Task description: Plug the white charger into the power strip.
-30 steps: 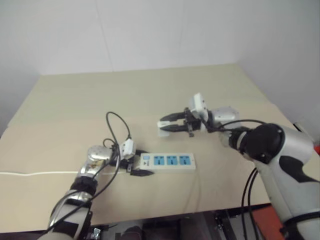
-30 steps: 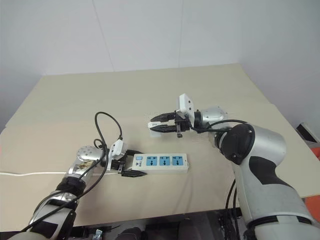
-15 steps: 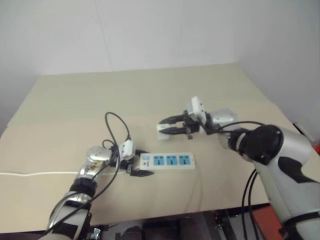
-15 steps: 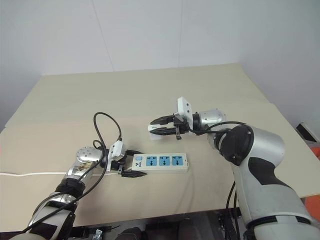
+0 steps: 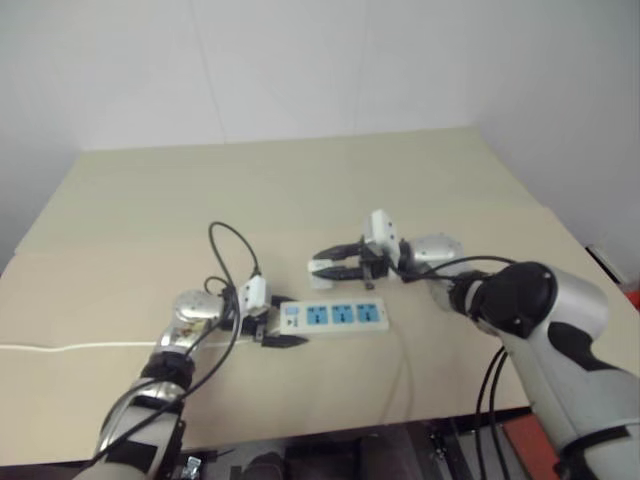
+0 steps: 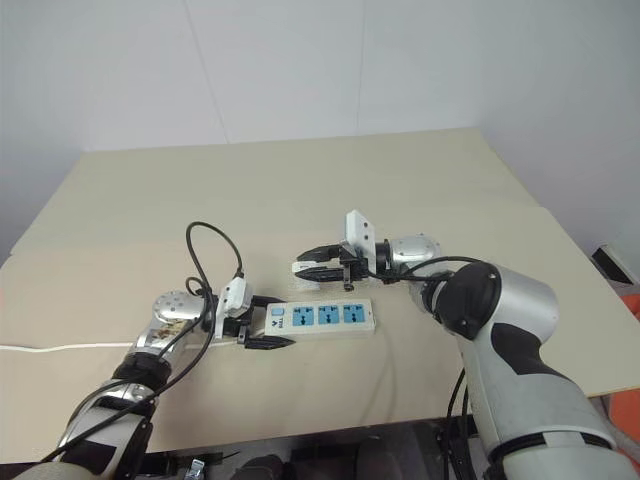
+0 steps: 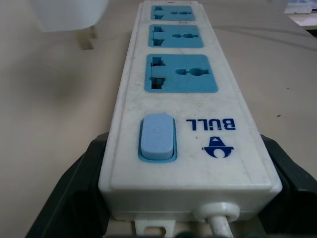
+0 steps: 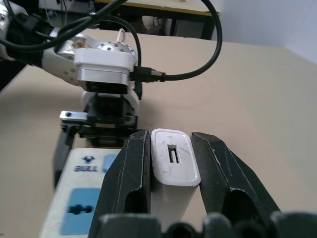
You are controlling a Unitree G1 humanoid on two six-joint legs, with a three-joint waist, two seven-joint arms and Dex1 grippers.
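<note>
Beige counter [image 6: 420, 180] carries the power strip [image 6: 320, 317], its switch end clamped by the left pincer [image 6: 262, 322]. Right pincer [image 6: 305, 268], grasping the white charger [image 8: 172, 168], has sunk closer above the sockets, nothing between.

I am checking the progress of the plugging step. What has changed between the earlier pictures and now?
The right pincer, shut on the white charger, moved down and toward the power strip; it now hangs just above the strip's far edge. The charger is not yet in a socket. Nothing was taken hold of or let go. The left pincer kept its grip on the strip's switch end, and the strip's socket end swung slightly toward the back of the table.
</note>
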